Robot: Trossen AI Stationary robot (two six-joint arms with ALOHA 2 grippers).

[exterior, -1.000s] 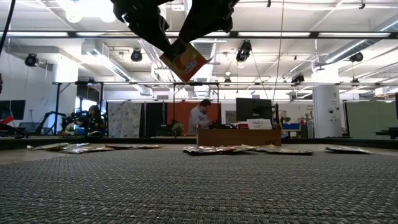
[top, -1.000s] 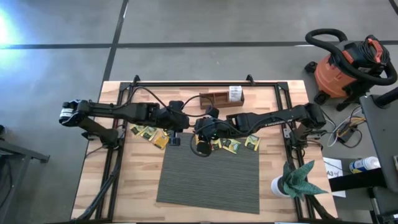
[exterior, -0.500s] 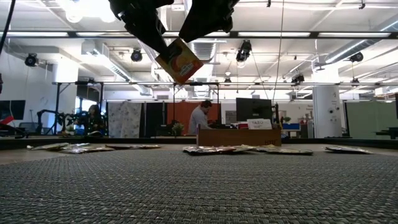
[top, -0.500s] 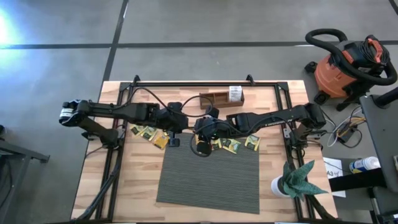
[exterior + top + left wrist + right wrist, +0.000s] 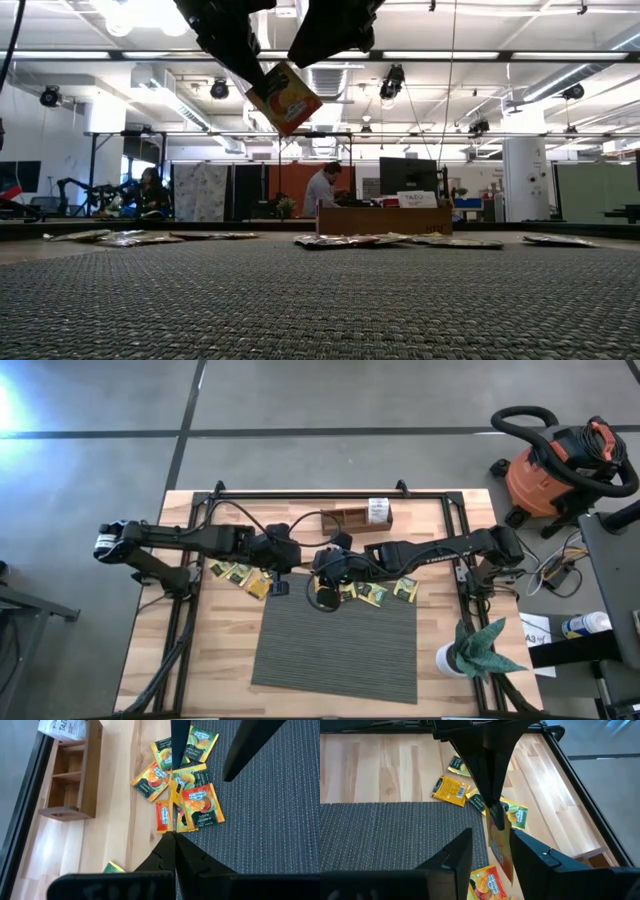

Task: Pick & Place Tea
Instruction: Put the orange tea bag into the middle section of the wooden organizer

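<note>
Above the grey mat (image 5: 335, 645), my left pincer (image 5: 262, 72) pinches an orange tea sachet (image 5: 284, 97) aloft; my right pincer (image 5: 487, 851) stands open around it. Other sachets (image 5: 182, 780) litter the desk (image 5: 150, 650).

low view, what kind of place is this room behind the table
Probably an open-plan lab or workshop, not a home: exposed ceiling ducts and strip lights, a desk with a monitor where a person works, and a shop vacuum on the concrete floor beside the table.
</note>
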